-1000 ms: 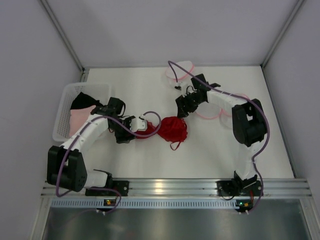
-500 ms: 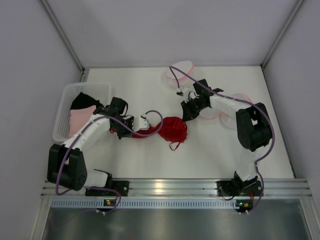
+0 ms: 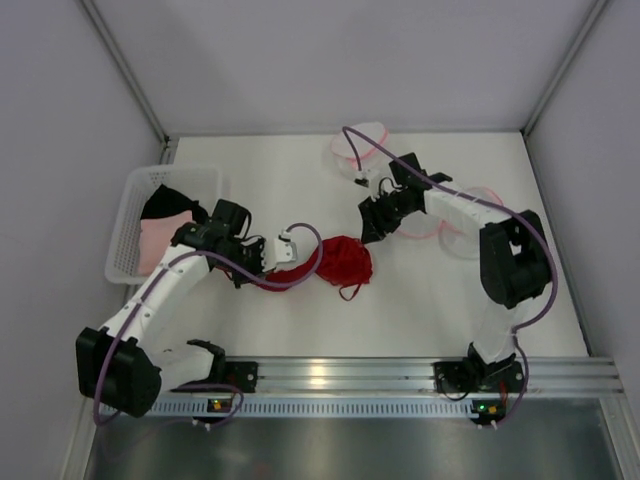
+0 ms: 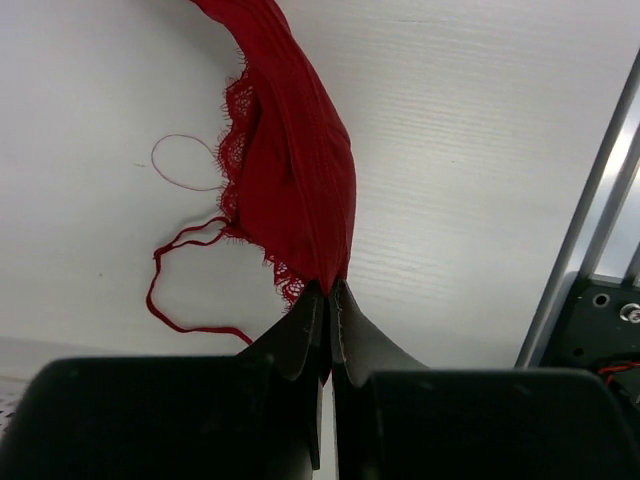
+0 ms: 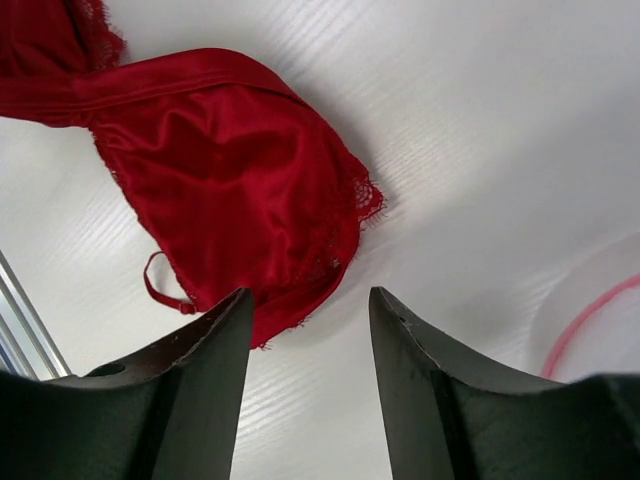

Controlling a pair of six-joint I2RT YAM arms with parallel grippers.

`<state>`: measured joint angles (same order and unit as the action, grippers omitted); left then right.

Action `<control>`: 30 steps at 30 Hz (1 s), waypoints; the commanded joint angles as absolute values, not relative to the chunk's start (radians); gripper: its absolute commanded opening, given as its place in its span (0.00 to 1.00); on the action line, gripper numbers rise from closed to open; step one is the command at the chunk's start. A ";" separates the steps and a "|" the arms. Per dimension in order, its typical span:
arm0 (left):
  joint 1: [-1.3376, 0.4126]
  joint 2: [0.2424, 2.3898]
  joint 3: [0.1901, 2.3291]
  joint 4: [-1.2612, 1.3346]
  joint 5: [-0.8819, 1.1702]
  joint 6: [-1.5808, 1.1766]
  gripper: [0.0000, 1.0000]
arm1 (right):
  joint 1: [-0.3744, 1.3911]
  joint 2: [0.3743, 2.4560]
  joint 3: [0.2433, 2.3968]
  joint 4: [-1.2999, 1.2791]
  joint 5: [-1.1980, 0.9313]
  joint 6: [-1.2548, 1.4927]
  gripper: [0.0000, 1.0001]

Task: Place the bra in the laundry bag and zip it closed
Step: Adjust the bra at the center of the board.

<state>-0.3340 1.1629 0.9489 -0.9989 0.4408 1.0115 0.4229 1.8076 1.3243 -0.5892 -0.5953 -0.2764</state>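
Bra, red satin with lace edge, lies on white table stretched between the two grippers. Left gripper is clamped tight on one end of the band; in the left wrist view the jaws meet with red fabric pinched at the tips of the left gripper, and the bra runs straight ahead of the fingertips, thin strap looping off to the left of the fingers, metal rail off to their right. Right gripper is half-spread, gripping nothing, poised over the far cup. In the right wrist view the right gripper has its jaws apart, the lace edge of the bra just ahead of the fingertips and mostly toward the left finger; contact with the fabric cannot be told. Laundry bag, white mesh with pink trim, lies flat behind the right gripper, partly under that arm's forearm; its pink edge shows to the right of the right finger. Second white-and-pink mesh item sits beyond the right gripper near the far table edge. Basket with black and pink clothes sits behind and outboard of the left gripper.
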 commanded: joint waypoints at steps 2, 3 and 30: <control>-0.337 1.201 1.055 -1.098 0.550 0.931 0.00 | 0.423 1.911 1.426 -0.565 -0.626 -0.268 0.55; -0.337 1.225 1.077 -1.141 0.586 0.913 0.00 | 0.425 1.928 1.443 -0.563 -0.630 -0.270 0.57; -0.347 1.221 1.149 -1.167 0.640 0.735 0.00 | 0.471 1.974 1.405 -0.586 -0.649 -0.373 0.00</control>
